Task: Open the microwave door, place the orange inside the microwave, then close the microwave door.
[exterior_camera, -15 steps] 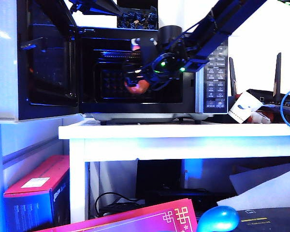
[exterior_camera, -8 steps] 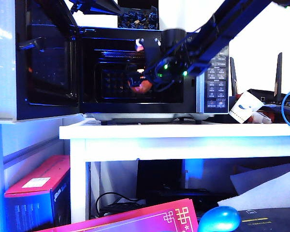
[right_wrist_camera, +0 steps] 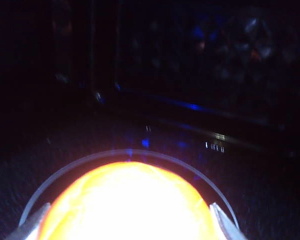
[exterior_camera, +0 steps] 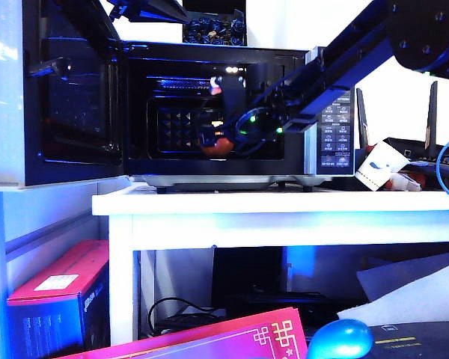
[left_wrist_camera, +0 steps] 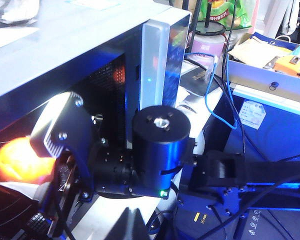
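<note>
The microwave (exterior_camera: 329, 105) stands on a white table with its door (exterior_camera: 71, 97) swung wide to the left. My right gripper (exterior_camera: 214, 142) reaches into the cavity, shut on the orange (exterior_camera: 220, 146). In the right wrist view the orange (right_wrist_camera: 125, 205) glows between the two fingertips of the right gripper (right_wrist_camera: 127, 217), just over the glass turntable (right_wrist_camera: 195, 172). The left wrist view shows the orange (left_wrist_camera: 17, 162) inside the cavity beside the right arm's wrist (left_wrist_camera: 160, 145). My left gripper (left_wrist_camera: 132, 212) hangs above the table in front of the microwave, its dark fingers together and holding nothing.
The white table (exterior_camera: 284, 203) carries a router (exterior_camera: 428, 120) and a white box (exterior_camera: 378, 168) to the microwave's right. Below lie a red box (exterior_camera: 60, 284), a pink box (exterior_camera: 232, 338) and a shiny blue rounded object (exterior_camera: 338, 338). A blue cable (exterior_camera: 441, 172) hangs at the right.
The right gripper has sunk lower inside the cavity with the orange in it, and its arm now lies flatter. The door and the left arm have kept still.
</note>
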`<act>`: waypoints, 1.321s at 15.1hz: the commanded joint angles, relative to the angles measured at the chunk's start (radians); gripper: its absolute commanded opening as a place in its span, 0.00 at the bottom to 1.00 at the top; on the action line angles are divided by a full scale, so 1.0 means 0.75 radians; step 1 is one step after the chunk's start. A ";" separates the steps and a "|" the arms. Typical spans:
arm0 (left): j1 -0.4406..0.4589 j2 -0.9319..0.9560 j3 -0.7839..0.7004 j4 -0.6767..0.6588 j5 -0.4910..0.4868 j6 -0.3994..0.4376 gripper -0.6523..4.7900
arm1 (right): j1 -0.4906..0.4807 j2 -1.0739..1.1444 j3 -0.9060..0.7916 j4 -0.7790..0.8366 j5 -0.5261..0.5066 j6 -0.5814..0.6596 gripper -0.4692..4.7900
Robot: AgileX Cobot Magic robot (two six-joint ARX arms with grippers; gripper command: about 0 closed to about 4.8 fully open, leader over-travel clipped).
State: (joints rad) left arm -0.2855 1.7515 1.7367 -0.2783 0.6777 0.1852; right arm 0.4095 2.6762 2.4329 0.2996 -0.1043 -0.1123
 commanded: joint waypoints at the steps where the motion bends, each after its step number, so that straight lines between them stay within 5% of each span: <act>1: 0.002 0.005 -0.003 -0.045 0.001 -0.002 0.11 | 0.002 0.008 0.004 0.025 0.022 0.006 0.55; 2: 0.002 0.005 -0.003 -0.056 0.001 -0.002 0.11 | 0.002 0.008 0.004 0.026 0.021 0.006 0.63; 4: 0.002 0.005 -0.003 -0.072 0.001 -0.001 0.11 | 0.003 0.007 0.004 0.023 -0.019 0.006 1.00; 13: 0.002 0.005 -0.003 -0.071 0.001 -0.002 0.11 | 0.008 -0.110 0.004 -0.245 -0.039 -0.019 1.00; 17: 0.002 0.005 -0.003 -0.070 0.036 -0.003 0.11 | 0.016 -0.106 0.004 -0.163 -0.032 -0.069 1.00; 20: 0.002 0.005 -0.003 -0.069 0.036 -0.003 0.11 | 0.016 -0.100 0.004 -0.345 0.004 -0.062 1.00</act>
State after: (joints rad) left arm -0.2829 1.7508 1.7378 -0.2966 0.6930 0.1905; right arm 0.4198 2.6053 2.4313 0.0692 -0.1089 -0.1581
